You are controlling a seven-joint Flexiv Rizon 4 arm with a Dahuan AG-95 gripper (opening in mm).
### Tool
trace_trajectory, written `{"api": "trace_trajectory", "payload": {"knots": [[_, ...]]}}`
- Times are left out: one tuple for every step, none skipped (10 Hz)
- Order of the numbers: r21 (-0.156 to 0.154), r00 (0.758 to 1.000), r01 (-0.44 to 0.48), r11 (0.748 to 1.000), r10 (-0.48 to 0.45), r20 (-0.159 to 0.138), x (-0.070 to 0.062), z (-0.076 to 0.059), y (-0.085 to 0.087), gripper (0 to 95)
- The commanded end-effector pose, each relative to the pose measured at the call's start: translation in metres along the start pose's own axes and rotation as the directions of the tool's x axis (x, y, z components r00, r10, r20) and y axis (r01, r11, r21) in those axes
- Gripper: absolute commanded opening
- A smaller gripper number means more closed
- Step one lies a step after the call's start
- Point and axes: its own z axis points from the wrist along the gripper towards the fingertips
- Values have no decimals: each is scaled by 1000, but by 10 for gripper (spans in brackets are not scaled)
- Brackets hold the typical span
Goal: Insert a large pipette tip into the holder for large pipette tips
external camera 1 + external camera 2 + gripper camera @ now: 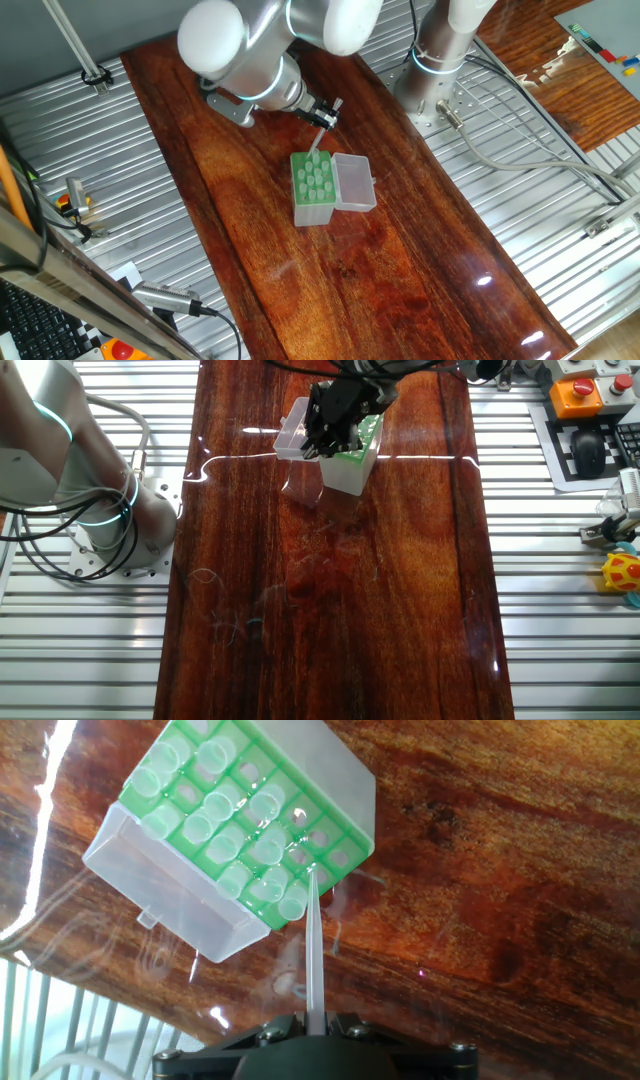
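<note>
A: Where is the large pipette tip [314, 945] right now?

B: The gripper [312, 1020] has it. The two fingers are pinched together on its shaft, below the fat end. The thin end points away from the gripper, down at the holder for large pipette tips [262, 818].

A: So which way does the holder lie from the gripper?

B: Right in front of it, along the fingers. The long tip runs nearly straight, like a pencil aimed at paper. In the hand view its point sits at the holder's near edge, by a hole in the last row. I cannot tell if it is already in that hole or just above it.

A: What does the tip look like?

B: It is a skinny, see-through, whitish cone. It is hard to spot against the wooden table [500, 870].

A: And the holder?

B: It is a small green box with round holes on top. Many holes already have tips in them. Its clear lid [165, 900] hangs open beside the holder, touching it.

A: What matters next?

B: I think the point must line up with an open hole, then go straight down.
</note>
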Motion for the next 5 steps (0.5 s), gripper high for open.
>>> {"api": "trace_trajectory", "payload": {"knots": [[2,1000,0,1000,0,-16,-1,-1,1,0],[3,1000,0,1000,0,-20,0,-1,1,0],[10,1000,2,1000,-1,-26,0,-2,1,0],[12,1000,2,1000,-1,-28,0,-2,2,0],[14,1000,1,1000,0,-30,0,-2,2,0]]}}
